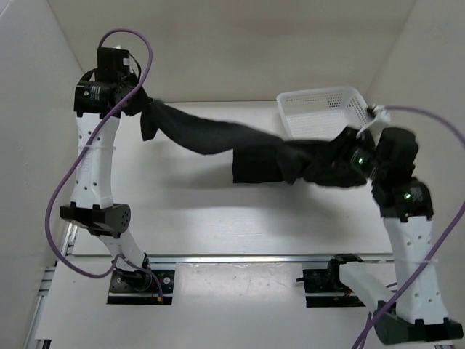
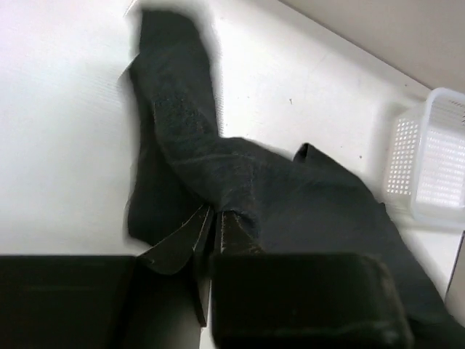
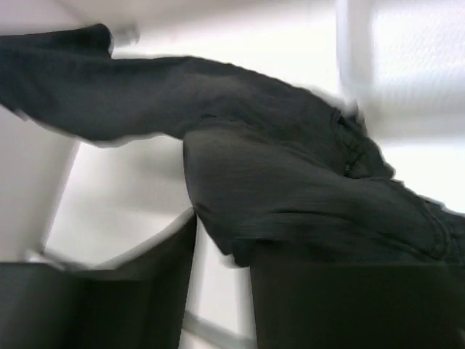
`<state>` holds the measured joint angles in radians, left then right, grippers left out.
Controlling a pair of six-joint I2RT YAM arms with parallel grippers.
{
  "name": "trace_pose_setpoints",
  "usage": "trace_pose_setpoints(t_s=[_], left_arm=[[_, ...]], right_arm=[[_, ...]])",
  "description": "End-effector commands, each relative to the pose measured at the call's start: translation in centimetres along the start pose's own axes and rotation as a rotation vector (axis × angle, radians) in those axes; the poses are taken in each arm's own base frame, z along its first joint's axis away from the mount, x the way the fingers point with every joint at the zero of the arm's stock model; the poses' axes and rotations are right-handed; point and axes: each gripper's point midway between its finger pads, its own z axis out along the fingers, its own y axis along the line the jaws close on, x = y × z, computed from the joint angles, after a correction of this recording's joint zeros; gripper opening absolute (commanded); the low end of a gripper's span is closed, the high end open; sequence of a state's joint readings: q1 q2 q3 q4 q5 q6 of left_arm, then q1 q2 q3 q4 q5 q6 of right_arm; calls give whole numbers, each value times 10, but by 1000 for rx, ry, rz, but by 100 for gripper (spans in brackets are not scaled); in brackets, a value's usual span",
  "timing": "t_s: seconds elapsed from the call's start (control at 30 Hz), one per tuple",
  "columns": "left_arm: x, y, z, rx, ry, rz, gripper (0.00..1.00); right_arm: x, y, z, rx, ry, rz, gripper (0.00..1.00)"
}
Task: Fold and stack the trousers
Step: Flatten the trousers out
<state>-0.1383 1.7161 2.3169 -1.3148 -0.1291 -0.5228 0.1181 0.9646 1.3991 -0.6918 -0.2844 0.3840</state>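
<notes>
The black trousers (image 1: 218, 134) hang stretched in the air across the far half of the table, between my two grippers. My left gripper (image 1: 140, 107) is raised at the far left and holds one end. In the left wrist view its jaws (image 2: 216, 218) are shut on a pinch of the trousers (image 2: 290, 196), which run off toward the basket. My right gripper (image 1: 336, 161) is at the bunched right end. In the right wrist view a gap of white table shows between the jaws of my right gripper (image 3: 224, 247), and the trousers (image 3: 290, 189) drape over the right finger (image 3: 349, 305).
A white mesh basket (image 1: 320, 109) stands at the far right, just behind the right gripper; it also shows in the left wrist view as the basket (image 2: 429, 167). White walls close in the table (image 1: 218, 218) on the left, the back and the right.
</notes>
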Motion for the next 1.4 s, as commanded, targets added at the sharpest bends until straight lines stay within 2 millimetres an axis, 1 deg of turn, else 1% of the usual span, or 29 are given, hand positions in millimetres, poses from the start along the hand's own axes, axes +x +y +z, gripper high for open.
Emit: trace_pose_setpoints(t_s=[0.0,0.03,0.07,0.1,0.13,0.17,0.23,0.27,0.3,0.33,0.37,0.4,0.43,0.47,0.5,0.53,0.57,0.6,0.63,0.73,0.83,0.87,0.9,1.03,1.17,1.2,1.27,1.33,1.37], left_arm=[[15,-7,35,19,105,34,19],[12,-20,37,80,112,42,34],[18,-23,46,89,147,43,70],[25,-24,60,85,184,44,86],[30,-22,64,74,200,32,96],[47,-18,70,54,251,41,100],[49,-13,68,42,232,33,100],[74,-4,77,14,294,43,100],[76,-2,67,24,278,42,80],[86,0,67,39,294,40,66],[110,5,76,36,339,47,51],[112,8,65,46,320,37,26],[122,11,63,52,339,35,18],[142,22,66,24,384,28,14],[149,23,58,31,387,36,10],[156,27,56,23,400,36,10],[166,37,56,-6,416,41,10],[169,41,53,-17,413,43,10],[168,42,45,-8,399,42,10],[170,52,35,-30,380,47,10],[170,58,31,-59,367,41,14],[172,59,30,-63,375,42,14],[175,61,31,-69,384,43,15],[181,66,30,-86,392,37,22],[192,72,31,-101,415,39,39],[194,74,29,-102,418,40,45],[195,75,31,-102,418,40,45],[200,72,29,-90,427,45,51],[198,71,27,-87,419,35,57]], right_arm=[[96,-29,10,14,203,107,46],[118,-31,10,8,268,125,63],[135,-37,9,44,309,121,77],[152,-50,-1,127,360,128,91],[147,-58,-6,188,335,114,97],[138,-64,-14,235,285,95,100],[106,-78,-22,345,160,63,100],[99,-84,-15,372,162,58,96],[90,-86,-6,376,150,60,50],[87,-88,4,382,164,63,21],[88,-97,28,402,212,72,1],[83,-99,45,389,219,62,0],[82,-105,59,394,238,52,0],[95,-118,86,414,315,68,0],[86,-122,100,434,308,47,0],[101,-138,125,456,376,44,0],[104,-145,135,476,397,45,0],[98,-151,147,482,390,49,0],[113,-164,163,487,444,73,0],[122,-174,196,480,467,104,0],[136,-183,219,474,508,131,0],[127,-183,227,467,490,128,0],[135,-189,236,475,511,132,0],[123,-197,256,487,490,111,0],[120,-202,273,486,487,110,0],[117,-201,276,486,478,118,0],[110,-197,279,474,472,119,0],[89,-184,271,447,429,112,0],[94,-183,264,451,440,114,0]])
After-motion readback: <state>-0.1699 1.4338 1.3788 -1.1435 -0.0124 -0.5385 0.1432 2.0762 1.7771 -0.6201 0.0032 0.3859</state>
